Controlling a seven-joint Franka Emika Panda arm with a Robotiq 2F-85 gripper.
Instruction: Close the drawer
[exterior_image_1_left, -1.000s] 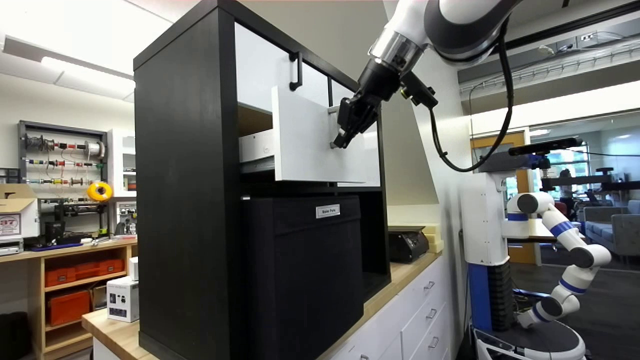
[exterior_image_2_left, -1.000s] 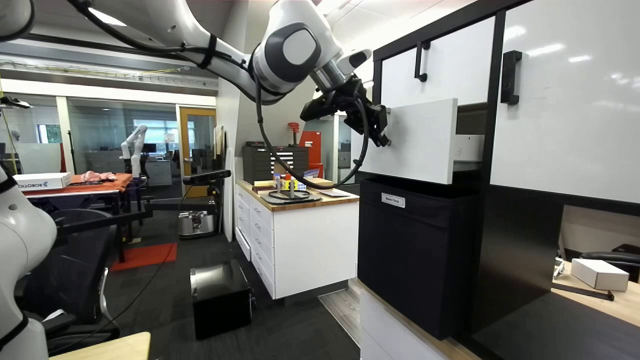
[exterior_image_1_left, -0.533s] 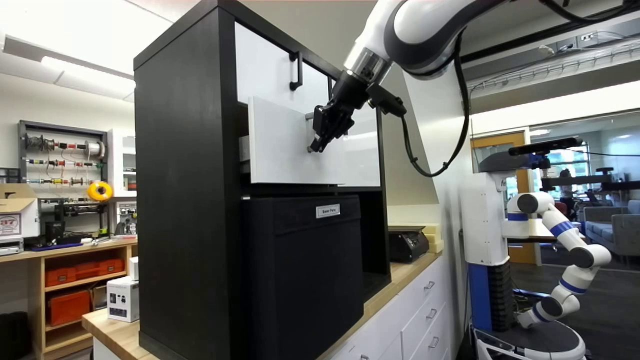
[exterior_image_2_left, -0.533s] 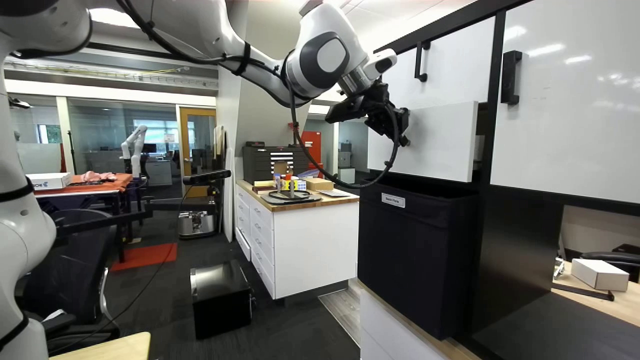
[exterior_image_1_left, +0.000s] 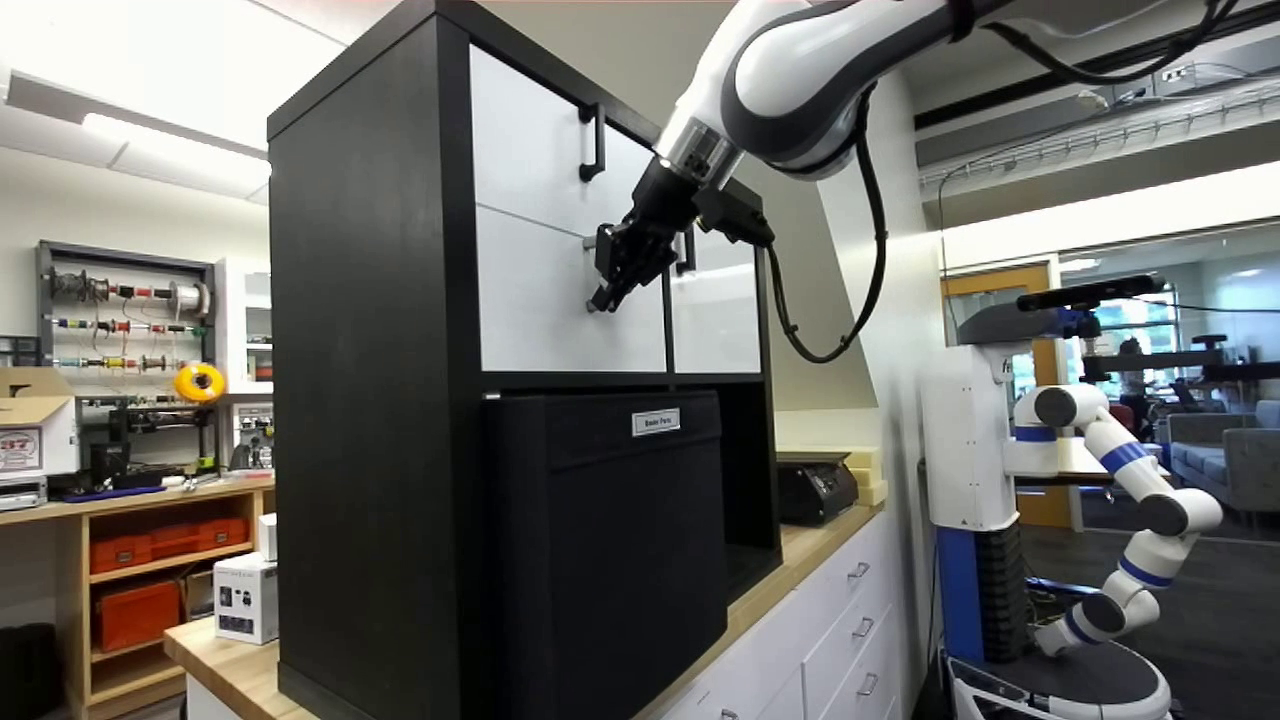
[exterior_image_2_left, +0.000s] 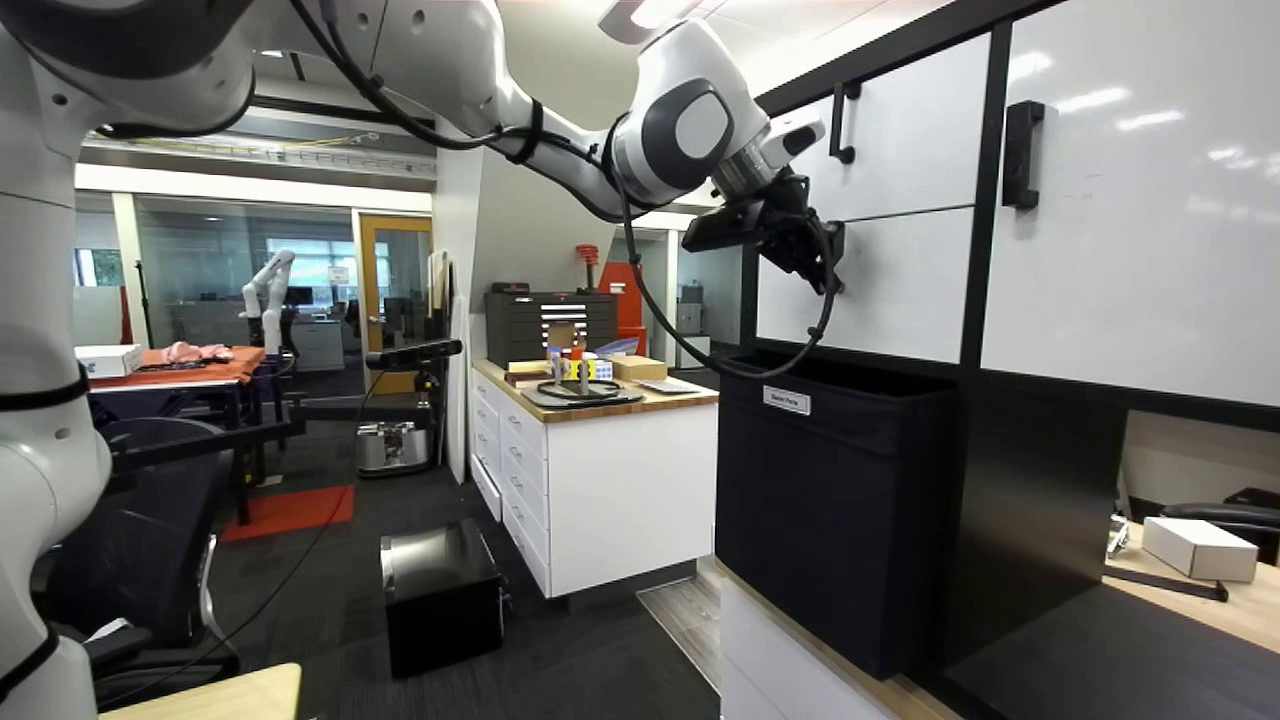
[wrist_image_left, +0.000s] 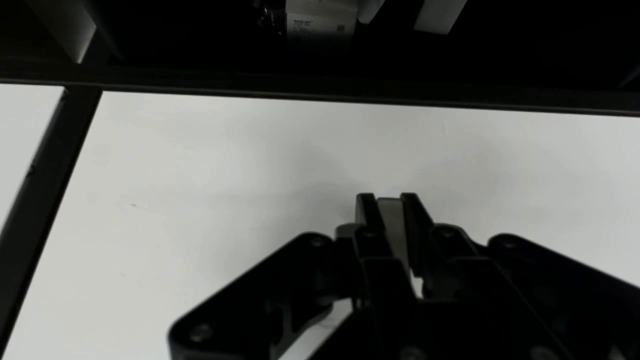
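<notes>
- In an exterior view, a wooden tabletop (exterior_image_1_left: 225, 670) is carrying a tall black cabinet (exterior_image_1_left: 360, 400); a white carton (exterior_image_1_left: 245, 600) is standing near the tabletop's left corner.
- A black fabric bin (exterior_image_1_left: 630, 520) with a small label (exterior_image_1_left: 655, 422) is sitting in the cabinet's lower bay, jutting out toward the tabletop's front edge.
- Above the bin, the drawer (exterior_image_1_left: 535, 320) is resting flush in the cabinet; in both exterior views a thin seam is parting it from the second white-fronted drawer (exterior_image_1_left: 525, 130) overhead.
- The jaws are clenching the drawer's handle (wrist_image_left: 392, 215): in the wrist view its grey bar is showing between them, and the drawer is lying just past their tips.
- The arm (exterior_image_1_left: 790, 90) is reaching down from the upper right, above the tabletop's front edge, and its black cable (exterior_image_1_left: 880, 240) is hanging in a loop.
- A black device (exterior_image_1_left: 817, 488) is standing near the tabletop's far right corner, with yellow blocks (exterior_image_1_left: 872, 475) beside it.
- Past that corner, beside a white wall (exterior_image_1_left: 903, 420), a mobile robot (exterior_image_1_left: 975, 440) is standing.
- In an exterior view, dark floor (exterior_image_2_left: 590, 650) is spreading around a black box (exterior_image_2_left: 440, 600) and along a second tabletop (exterior_image_2_left: 655, 404), where a grey tool chest (exterior_image_2_left: 515, 330) is standing.
</notes>
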